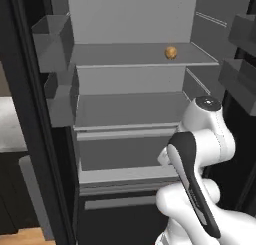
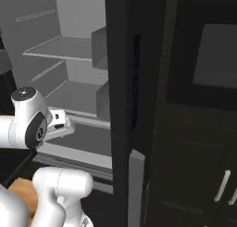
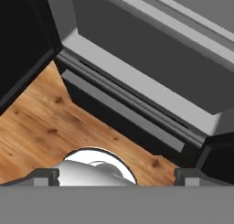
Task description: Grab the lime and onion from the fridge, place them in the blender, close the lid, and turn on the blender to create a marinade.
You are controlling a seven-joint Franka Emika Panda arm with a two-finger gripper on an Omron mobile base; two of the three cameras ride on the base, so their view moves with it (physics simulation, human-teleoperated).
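1. My gripper (image 3: pixel 117 175) is spread wide, nothing btwn the tips; it looks down at the wood floor (image 3: pixel 41 127) by the fridge's bottom edge.
2. Fridge (image 1: pixel 125 24) stands open in front of me, grey shelves inside.
3. Onion (image 1: pixel 171 52) sits on the upper shelf (image 1: pixel 125 55), twd its right end, well above my arm.
4. Door bins (image 1: pixel 52 44) hang at left.

The white arm (image 1: pixel 197 154) is bent, its end effector (image 3: pixel 116 175) spread wide, holding nothing.
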